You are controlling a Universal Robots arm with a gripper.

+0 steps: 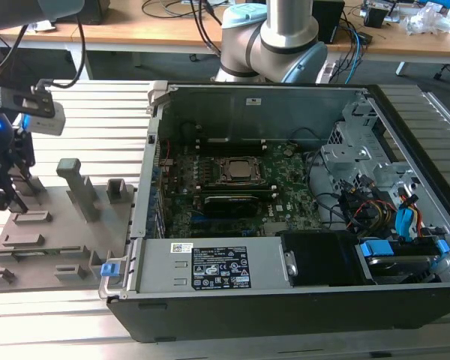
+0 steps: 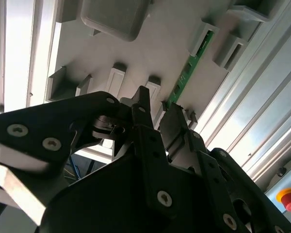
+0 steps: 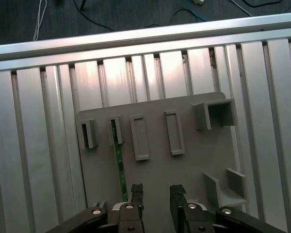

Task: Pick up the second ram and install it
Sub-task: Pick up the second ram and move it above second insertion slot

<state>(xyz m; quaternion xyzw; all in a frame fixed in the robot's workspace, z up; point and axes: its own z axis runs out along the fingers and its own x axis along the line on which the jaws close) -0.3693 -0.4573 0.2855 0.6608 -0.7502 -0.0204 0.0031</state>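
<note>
The second ram (image 3: 119,160) is a thin green stick standing on edge in a slot of the grey fixture plate (image 3: 184,170); in the second wrist view the ram (image 2: 191,63) runs away from the fingertips. My gripper (image 3: 156,194) hovers well above the plate, open, with nothing between its black fingers (image 3: 136,193). The near end of the stick lies just beside one finger, outside the gap. In the exterior view the gripper (image 1: 7,196) is at the far left, over the fixture plate (image 1: 52,240) and well away from the open computer case (image 1: 285,202).
The case holds the green motherboard (image 1: 285,196) with a CPU socket (image 1: 240,171) and a black module (image 1: 229,202) in front of it. Cables and drive bays (image 1: 390,217) fill the exterior view's right. Grey upright blocks (image 1: 79,184) rise from the fixture. A ribbed aluminium table (image 3: 39,145) lies under everything.
</note>
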